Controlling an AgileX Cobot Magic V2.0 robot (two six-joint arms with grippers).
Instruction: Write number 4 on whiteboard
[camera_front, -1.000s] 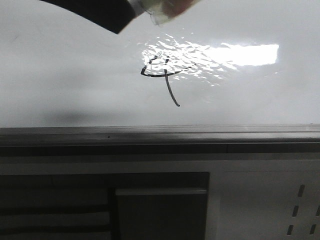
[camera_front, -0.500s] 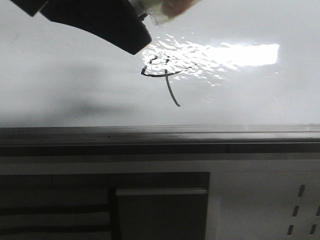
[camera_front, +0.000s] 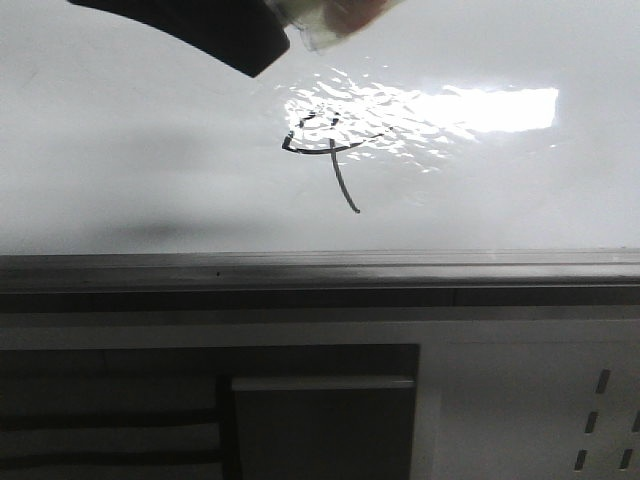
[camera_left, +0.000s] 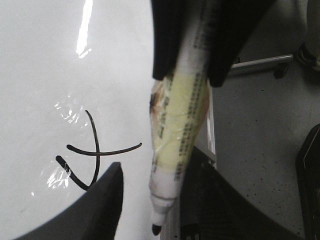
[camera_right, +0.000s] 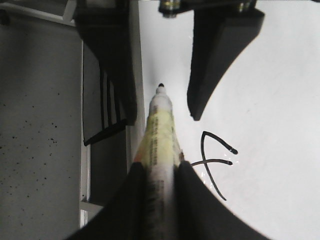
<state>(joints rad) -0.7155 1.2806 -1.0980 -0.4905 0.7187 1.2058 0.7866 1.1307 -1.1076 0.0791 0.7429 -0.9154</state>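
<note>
The number 4 (camera_front: 325, 150) is a small figure in thin black marker strokes: an angular, slightly curved loop, a short crossbar through it, and one long slanted downstroke that trails off below. It sits on the whiteboard (camera_front: 120, 150) at the edge of a rippled bright reflection that washes out part of the loop. In the right wrist view the right gripper (camera_right: 159, 164) is clenched on the marker (camera_right: 159, 135), whose yellowish taped barrel is pinched between both dark fingers with the black tip pointing away from the wrist. The 4 (camera_right: 215, 160) lies just beside that gripper on the board, clear of the tip. The left gripper (camera_right: 162, 117) stands spread in front of it, one finger on each side of the marker tip and neither touching it. From the left wrist, the left gripper (camera_left: 157, 165) shows the same: fingers apart, with the marker (camera_left: 177, 140) reaching down between them from the right gripper (camera_left: 190, 77), and the 4 (camera_left: 95, 150) just outside one finger. In the front view only a dark finger and a blurred, clear end of the marker show at the top edge, both cut off, and whether the tip touches the board cannot be told. The grey edge rail (camera_front: 320, 270) runs below the writing.
</note>
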